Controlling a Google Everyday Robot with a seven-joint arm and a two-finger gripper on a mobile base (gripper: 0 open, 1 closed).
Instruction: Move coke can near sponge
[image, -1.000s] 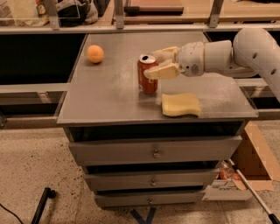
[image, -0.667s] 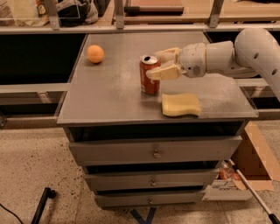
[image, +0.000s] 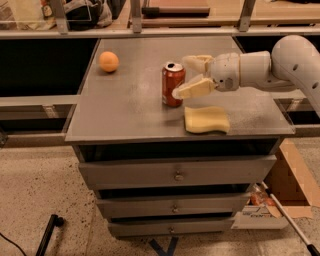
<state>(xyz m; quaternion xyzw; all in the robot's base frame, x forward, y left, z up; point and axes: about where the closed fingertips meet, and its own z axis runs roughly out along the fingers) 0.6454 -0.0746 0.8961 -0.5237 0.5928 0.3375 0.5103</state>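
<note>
Grey metal cabinet top (image: 130, 110) over drawers: red cylindrical coke can (image: 173, 85), upright, just beside pale yellow wavy-edged foam sponge (image: 206, 119). Cream two-finger gripper (image: 186, 76) at the can's right side, fingers spread, holding nothing. Round orange fruit (image: 108, 61) well apart. Risk: a sideways retreat could clip and topple the can.

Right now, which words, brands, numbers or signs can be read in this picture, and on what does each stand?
Nothing can be quoted.
coke can: white marks on red, too blurred to read.
sponge: no text.
gripper, just right of the can: no text.
cardboard box on the floor: nothing readable.
</note>
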